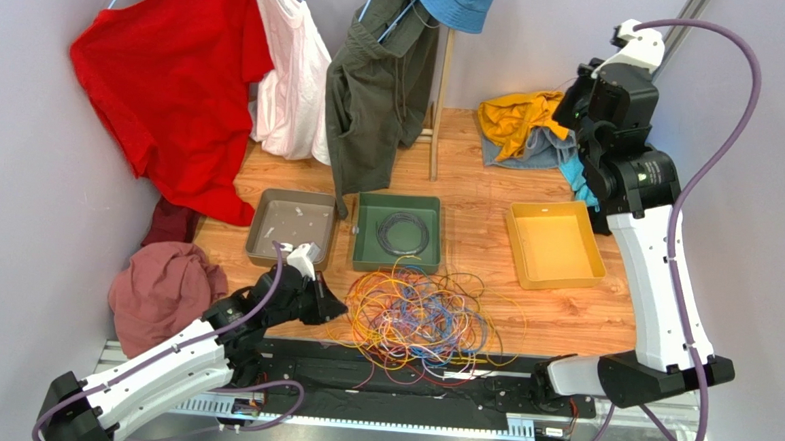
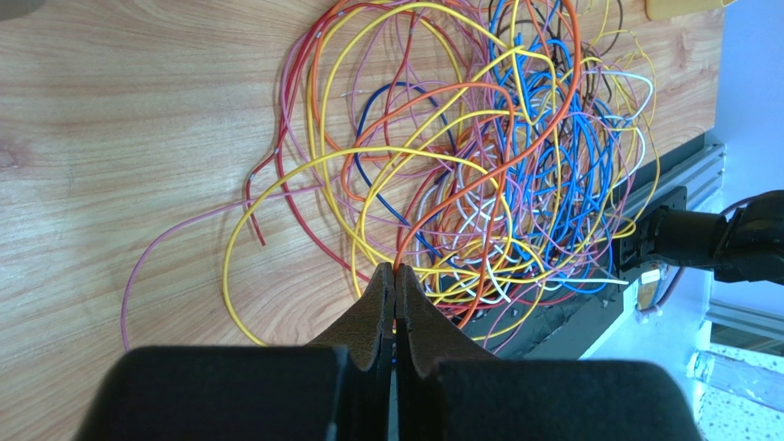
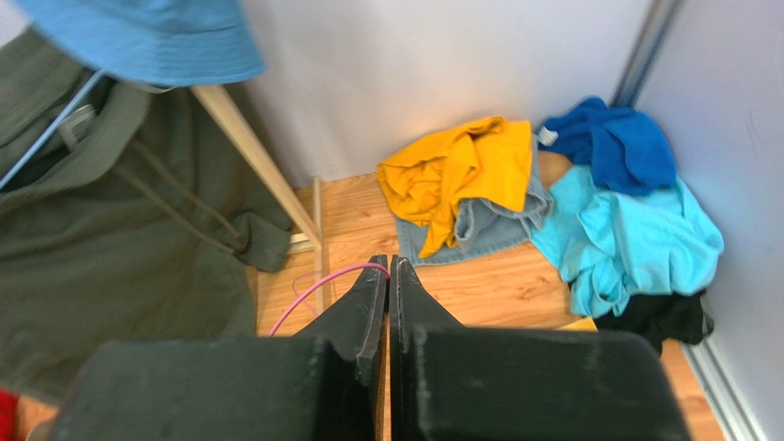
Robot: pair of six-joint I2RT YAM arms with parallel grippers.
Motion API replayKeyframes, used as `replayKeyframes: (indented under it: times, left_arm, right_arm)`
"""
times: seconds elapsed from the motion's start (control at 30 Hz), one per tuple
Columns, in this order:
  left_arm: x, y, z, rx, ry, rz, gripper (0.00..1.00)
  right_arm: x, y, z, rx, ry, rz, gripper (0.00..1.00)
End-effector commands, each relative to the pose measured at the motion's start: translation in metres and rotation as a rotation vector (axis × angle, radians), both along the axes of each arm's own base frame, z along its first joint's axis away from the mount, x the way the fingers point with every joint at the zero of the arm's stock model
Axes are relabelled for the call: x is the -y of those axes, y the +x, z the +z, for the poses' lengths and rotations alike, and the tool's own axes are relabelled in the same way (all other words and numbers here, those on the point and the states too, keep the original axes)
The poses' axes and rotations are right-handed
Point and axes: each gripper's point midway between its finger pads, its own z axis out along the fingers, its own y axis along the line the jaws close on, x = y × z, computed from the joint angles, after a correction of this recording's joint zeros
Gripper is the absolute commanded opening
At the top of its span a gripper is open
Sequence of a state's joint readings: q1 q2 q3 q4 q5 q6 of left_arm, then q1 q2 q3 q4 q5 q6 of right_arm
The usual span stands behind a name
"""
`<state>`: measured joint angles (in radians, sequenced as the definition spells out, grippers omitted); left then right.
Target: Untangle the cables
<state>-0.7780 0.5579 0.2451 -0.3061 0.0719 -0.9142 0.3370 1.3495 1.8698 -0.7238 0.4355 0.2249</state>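
Early days, as I read it: the heap of thin multi-coloured wires (image 1: 421, 319) (yellow, orange, blue, purple, red, white) sits as one knotted mass on the wooden table (image 1: 575, 314), at the near edge btwn the two arm bases, w/ only a few loose ends trailing out on its left. One dark coil of cable (image 1: 403, 233) lies in the green square tray (image 1: 360, 234) behind the heap, so prob. one strand is sorted and nearly everything else is left to do. The left gripper (image 2: 395, 268) is low at the heap's left edge, fingers pressed together. An orange strand (image 2: 405, 241) runs right up to the tips, but I can't tell whether it's pinched. The right gripper (image 3: 386, 264) is up high near the back wall, fingers pressed on a thin pink wire (image 3: 336, 271) that arcs away to the left. That looks like one strand apparently separated from the heap, not yet put down anywhere.
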Motion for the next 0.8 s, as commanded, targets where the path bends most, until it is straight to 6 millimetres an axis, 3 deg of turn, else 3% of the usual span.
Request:
replayKeyframes:
  times: [0.0, 0.17, 0.23, 0.37, 0.53, 0.77]
  left_arm:
    - [0.007, 0.005, 0.012, 0.051, -0.027, -0.03, 0.0]
    - [0.013, 0.007, 0.009, 0.047, -0.019, -0.058, 0.0]
    - [0.017, 0.007, 0.007, 0.036, -0.018, -0.072, 0.0]
    - [0.022, 0.007, 0.006, 0.024, -0.026, -0.088, 0.0]
    - [0.021, 0.006, 0.005, 0.027, -0.033, -0.085, 0.0]
    - [0.015, 0.006, 0.006, 0.037, -0.035, -0.061, 0.0]
  right_arm:
    - [0.019, 0.005, 0.009, 0.041, 0.134, -0.054, 0.0]
    - [0.042, 0.002, 0.039, 0.123, 0.155, -0.12, 0.0]
    - [0.051, 0.002, 0.041, 0.129, 0.152, -0.146, 0.0]
    - [0.067, 0.005, 0.032, 0.117, 0.135, -0.198, 0.0]
    - [0.088, 0.01, 0.003, 0.087, 0.136, -0.262, 0.0]
    - [0.094, -0.007, 0.037, 0.21, 0.219, -0.246, 0.0]
